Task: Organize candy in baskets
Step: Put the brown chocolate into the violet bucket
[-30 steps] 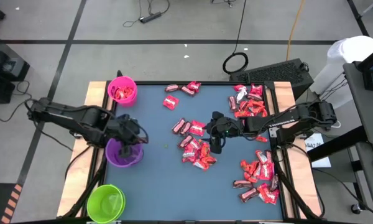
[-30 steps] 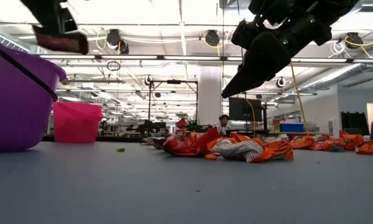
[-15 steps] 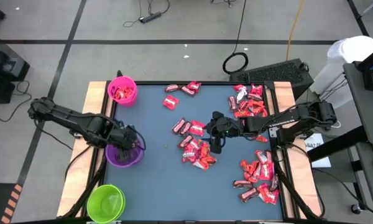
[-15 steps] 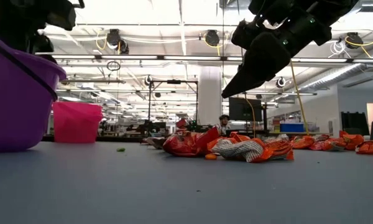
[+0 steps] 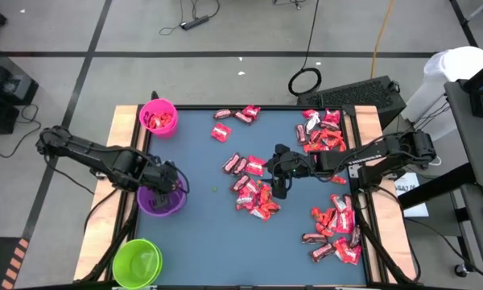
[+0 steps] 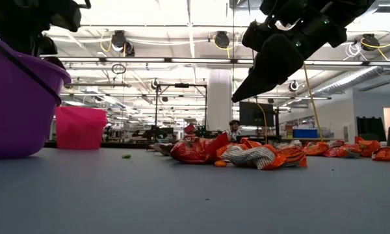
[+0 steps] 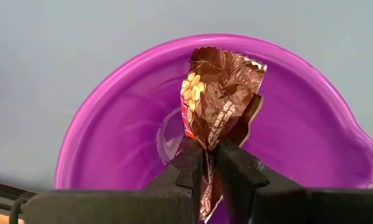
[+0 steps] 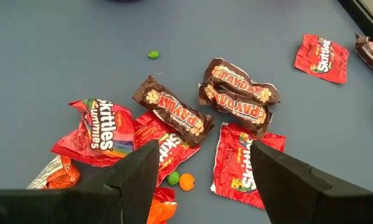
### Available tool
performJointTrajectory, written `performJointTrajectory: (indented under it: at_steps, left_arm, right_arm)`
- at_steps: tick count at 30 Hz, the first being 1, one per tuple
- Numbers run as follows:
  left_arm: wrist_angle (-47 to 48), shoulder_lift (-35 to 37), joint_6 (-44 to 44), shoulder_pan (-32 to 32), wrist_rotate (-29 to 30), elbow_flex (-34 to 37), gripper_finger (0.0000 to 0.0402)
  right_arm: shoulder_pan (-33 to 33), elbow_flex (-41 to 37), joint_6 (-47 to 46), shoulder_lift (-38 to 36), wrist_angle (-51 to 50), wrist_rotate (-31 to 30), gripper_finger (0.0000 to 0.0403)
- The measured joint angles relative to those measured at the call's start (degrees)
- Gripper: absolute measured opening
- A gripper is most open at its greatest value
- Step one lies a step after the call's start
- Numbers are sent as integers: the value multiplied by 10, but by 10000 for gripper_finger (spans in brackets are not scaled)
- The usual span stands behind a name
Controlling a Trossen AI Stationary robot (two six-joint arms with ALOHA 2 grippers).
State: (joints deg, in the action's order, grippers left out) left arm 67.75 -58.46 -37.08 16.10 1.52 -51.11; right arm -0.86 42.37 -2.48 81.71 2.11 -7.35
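- Lime green basket (image 5: 137,262): near left corner of the surface (image 5: 201,234), well apart from both arms
- Purple basket (image 5: 161,201): on the left side of the surface; in the left wrist view its interior (image 7: 124,137) shows directly beneath the held piece
- Left claw (image 5: 163,184): positioned over the purple basket, fingers (image 7: 193,165) closed on a dark brown candy (image 7: 221,93); the wrapper stands up from the fingertips above the basket opening, and whether it touches the basket floor cannot be determined
- Bright pink basket (image 5: 158,117): far left corner of the surface, red wrappers visible inside
- Small green speck (image 5: 213,190): loose on the surface between the purple basket and the central candy pile
- Central candy pile (image 5: 253,185): red and dark brown pieces, some overlapping; the right wrist view shows brown pieces (image 8: 239,96) beside red ones (image 8: 99,130)
- Right claw (image 5: 280,184): hovers above the central pile, fingers (image 8: 137,168) spread wide and holding nothing, clear of the surface in the low view (image 6: 260,68)
- Further candy: groups along the far edge (image 5: 233,121) and down the right side (image 5: 334,225)
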Motion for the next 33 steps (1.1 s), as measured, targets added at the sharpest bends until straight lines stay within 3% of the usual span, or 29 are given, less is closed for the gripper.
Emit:
performJointTrajectory:
  at_steps: [4, 12, 17, 26, 30, 33]
  left_arm:
    - [1, 3, 0, 0, 0, 0, 58]
    - [4, 4, 6, 0, -25, 0, 128]
    - [1, 19, 33, 0, -39, -7, 139]
    - [-183, 37, 151, 0, 88, -35, 140]
    - [-281, 24, 219, -2, 181, -26, 140]
    - [-330, 2, 257, -11, 218, -23, 140]
  right_arm:
    - [0, 0, 0, 0, 0, 0, 240]
    - [0, 0, 0, 0, 0, 0, 240]
    - [0, 0, 0, 0, 0, 0, 240]
    - [0, 0, -18, 0, 1, 0, 240]
    - [0, -1, -18, 0, 1, 0, 240]
    - [0, -1, -18, 0, 1, 0, 240]
